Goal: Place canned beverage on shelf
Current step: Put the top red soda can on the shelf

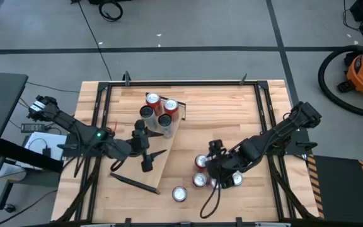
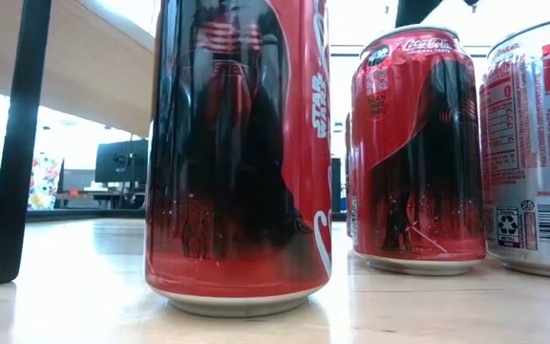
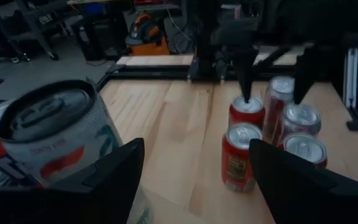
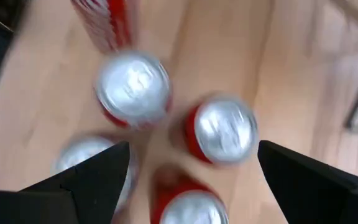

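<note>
Red can (image 2: 240,153) closest; right gripper (image 4: 188,168) spread wide above crowded cans (image 1: 216,173), left gripper (image 3: 194,174) spread too: neighbours risk toppling.

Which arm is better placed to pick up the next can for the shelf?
Probably the right: its open gripper hovers directly above the loose cans. The left gripper waits by the shelf.
</note>
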Controlling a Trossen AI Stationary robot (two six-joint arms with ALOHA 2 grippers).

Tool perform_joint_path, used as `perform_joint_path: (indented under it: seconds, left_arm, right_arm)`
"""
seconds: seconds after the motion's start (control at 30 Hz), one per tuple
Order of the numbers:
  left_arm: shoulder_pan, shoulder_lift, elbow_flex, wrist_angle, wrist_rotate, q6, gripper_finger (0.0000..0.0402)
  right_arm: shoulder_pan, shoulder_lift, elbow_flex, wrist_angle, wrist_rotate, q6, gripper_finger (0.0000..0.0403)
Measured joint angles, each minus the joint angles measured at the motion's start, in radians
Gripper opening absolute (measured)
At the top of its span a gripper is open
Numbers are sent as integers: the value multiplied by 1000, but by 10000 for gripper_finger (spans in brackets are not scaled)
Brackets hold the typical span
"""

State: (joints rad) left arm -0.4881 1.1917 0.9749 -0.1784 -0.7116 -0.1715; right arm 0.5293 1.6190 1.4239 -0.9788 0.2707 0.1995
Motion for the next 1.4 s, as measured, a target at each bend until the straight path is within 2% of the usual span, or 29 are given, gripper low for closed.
perform_joint_path:
  seconds: [0.17, 0.33, 0.87, 1.1, 1.4]
  left_arm:
    - [-5, -3, 0, 5, 1, 2, 302]
    - [-10, -3, 0, 5, 1, 3, 302]
    - [-10, -3, 0, 3, 1, 3, 302]
    - [-10, -3, 0, 3, 1, 3, 302]
    - [-10, -4, 0, 2, 1, 6, 302]
  right_arm:
    - [-7, -3, -1, -147, 1, 94, 366]
    - [-35, -1, -15, -179, -28, 145, 366]
    - [-50, -1, -119, -80, -81, 149, 366]
    - [-70, -1, -207, -10, -102, 156, 365]
    - [-172, -1, -233, -12, -97, 195, 315]
